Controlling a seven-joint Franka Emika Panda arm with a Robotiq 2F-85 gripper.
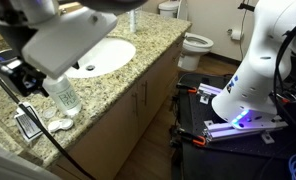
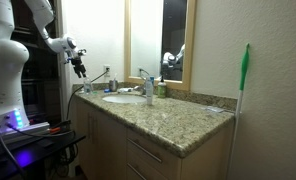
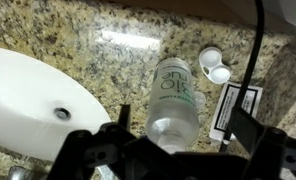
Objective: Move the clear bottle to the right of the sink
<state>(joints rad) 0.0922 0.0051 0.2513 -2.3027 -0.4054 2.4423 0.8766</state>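
The clear bottle (image 3: 176, 100), translucent with a white label printed in green, stands on the speckled granite countertop beside the oval white sink (image 3: 28, 105). It also shows in an exterior view (image 1: 66, 96), near the sink (image 1: 100, 55). My gripper (image 3: 173, 150) is open and hovers above the bottle, with one finger on each side and neither touching it. The gripper shows in both exterior views (image 1: 24, 78) (image 2: 78, 68), high over the counter's end. The sink (image 2: 123, 98) and its chrome faucet (image 2: 148, 88) show there too.
A white lens case (image 3: 216, 65) and a black-and-white card (image 3: 238, 108) lie on the counter close to the bottle. A black cable (image 3: 250, 50) hangs past them. A small green bottle (image 2: 160, 90) stands beside the faucet. A toilet (image 1: 195, 45) stands beyond the counter.
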